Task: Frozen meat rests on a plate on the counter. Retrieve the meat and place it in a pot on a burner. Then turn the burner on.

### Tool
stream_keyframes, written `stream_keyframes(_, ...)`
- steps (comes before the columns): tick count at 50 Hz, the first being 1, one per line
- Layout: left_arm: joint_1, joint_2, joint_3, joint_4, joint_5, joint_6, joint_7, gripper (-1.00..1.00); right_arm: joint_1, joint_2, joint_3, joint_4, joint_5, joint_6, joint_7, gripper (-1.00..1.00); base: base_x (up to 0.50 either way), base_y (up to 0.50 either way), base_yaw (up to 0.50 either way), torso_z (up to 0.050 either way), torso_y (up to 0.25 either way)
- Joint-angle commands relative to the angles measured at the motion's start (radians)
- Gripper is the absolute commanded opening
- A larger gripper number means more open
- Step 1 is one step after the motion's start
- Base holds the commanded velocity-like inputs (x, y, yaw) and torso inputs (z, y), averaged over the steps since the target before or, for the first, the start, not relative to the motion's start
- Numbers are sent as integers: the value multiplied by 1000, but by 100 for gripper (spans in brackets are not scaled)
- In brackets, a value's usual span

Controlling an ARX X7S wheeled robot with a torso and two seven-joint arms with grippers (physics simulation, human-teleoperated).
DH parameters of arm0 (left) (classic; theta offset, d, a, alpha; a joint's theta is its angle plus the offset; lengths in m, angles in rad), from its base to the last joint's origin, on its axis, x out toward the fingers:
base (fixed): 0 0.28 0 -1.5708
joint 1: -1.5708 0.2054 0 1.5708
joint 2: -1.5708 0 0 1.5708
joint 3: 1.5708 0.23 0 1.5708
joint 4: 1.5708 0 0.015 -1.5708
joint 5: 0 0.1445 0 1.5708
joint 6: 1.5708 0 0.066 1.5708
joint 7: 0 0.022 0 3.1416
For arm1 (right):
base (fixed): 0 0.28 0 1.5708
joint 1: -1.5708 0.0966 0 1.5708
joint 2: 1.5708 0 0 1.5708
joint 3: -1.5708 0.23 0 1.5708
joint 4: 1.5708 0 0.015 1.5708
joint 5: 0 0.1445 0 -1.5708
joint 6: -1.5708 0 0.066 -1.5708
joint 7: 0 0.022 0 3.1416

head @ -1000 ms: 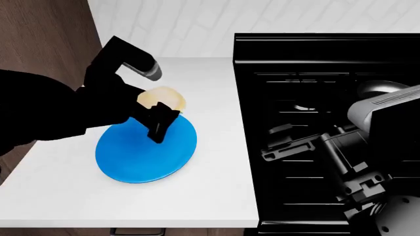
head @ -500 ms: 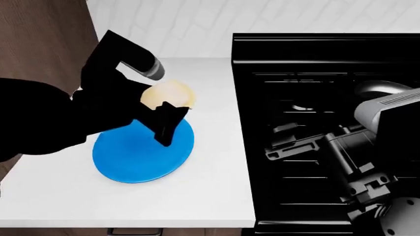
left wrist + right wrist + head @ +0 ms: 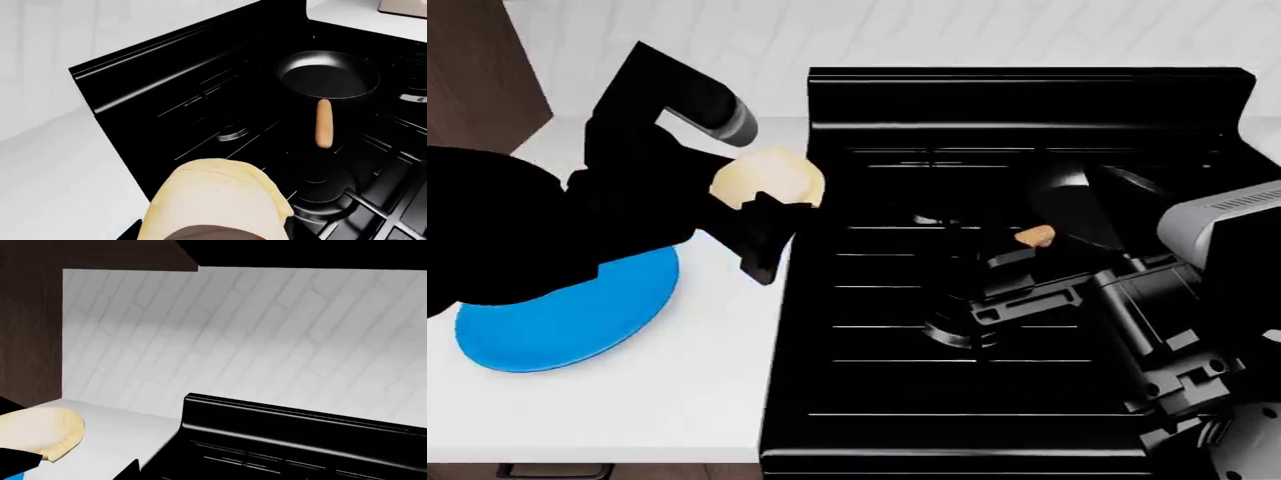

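My left gripper [image 3: 769,205] is shut on the frozen meat [image 3: 769,179], a pale cream-yellow lump held in the air above the counter [image 3: 694,390], just left of the stove's edge. The meat fills the near part of the left wrist view [image 3: 220,200] and also shows in the right wrist view [image 3: 40,432]. The blue plate [image 3: 574,310] lies empty on the counter, partly hidden by my left arm. The black pot [image 3: 1077,205] with its orange-brown handle [image 3: 323,122] sits on a back right burner, its bowl [image 3: 327,75] empty. My right gripper [image 3: 968,300] hangs open over the stove's middle.
The black stove [image 3: 961,400] has raised grates and a tall back panel [image 3: 1028,95]. A white tiled wall [image 3: 267,330] runs behind it. A brown cabinet [image 3: 467,70] stands at the far left. My right arm [image 3: 1201,290] hangs over the stove's right side.
My left gripper has lifted the meat off the plate and carried it right, towards the stove. The head view has swung right, so the plate and the stove sit further left in it.
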State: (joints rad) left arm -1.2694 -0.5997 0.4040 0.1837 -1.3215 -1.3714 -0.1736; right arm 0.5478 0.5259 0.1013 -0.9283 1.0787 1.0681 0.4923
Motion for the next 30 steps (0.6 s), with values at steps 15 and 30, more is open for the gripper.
stream_keyframes(15,-15,-8,14,0,-14,15,-6,-100,-6,6,-21,3,-5,-19,10,100,0,-500,0,0,1)
stream_keyframes(30,-22,-2,38,-11,-3,29,6,-100,-23,15,-27,10,-20,-41,1,100,0,-500,0,0,1)
